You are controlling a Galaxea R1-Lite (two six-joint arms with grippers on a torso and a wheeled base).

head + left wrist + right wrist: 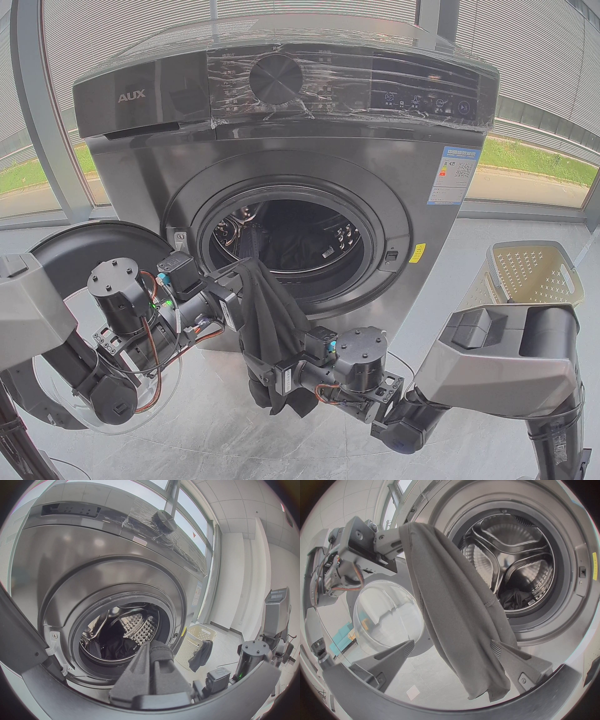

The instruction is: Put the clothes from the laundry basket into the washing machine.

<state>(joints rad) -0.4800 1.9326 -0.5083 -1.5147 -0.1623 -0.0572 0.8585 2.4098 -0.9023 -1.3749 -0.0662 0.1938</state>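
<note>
Left hand [155, 656] clenched on dark garment [456, 605].
Right hand [450, 645] released, fingers [393, 655] spread either side of the cloth hanging beneath the left hand.

One dark grey metal front-loading washing machine [281, 156], one beige perforated plastic laundry basket [531, 272], at least three black cloth garments [272, 325]

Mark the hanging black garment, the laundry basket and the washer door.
black garment [275, 319]: head view, middle of the hanging cloth.
laundry basket [534, 275]: head view, perforated inner wall.
washer door [387, 614]: right wrist view, glass bowl.
</note>
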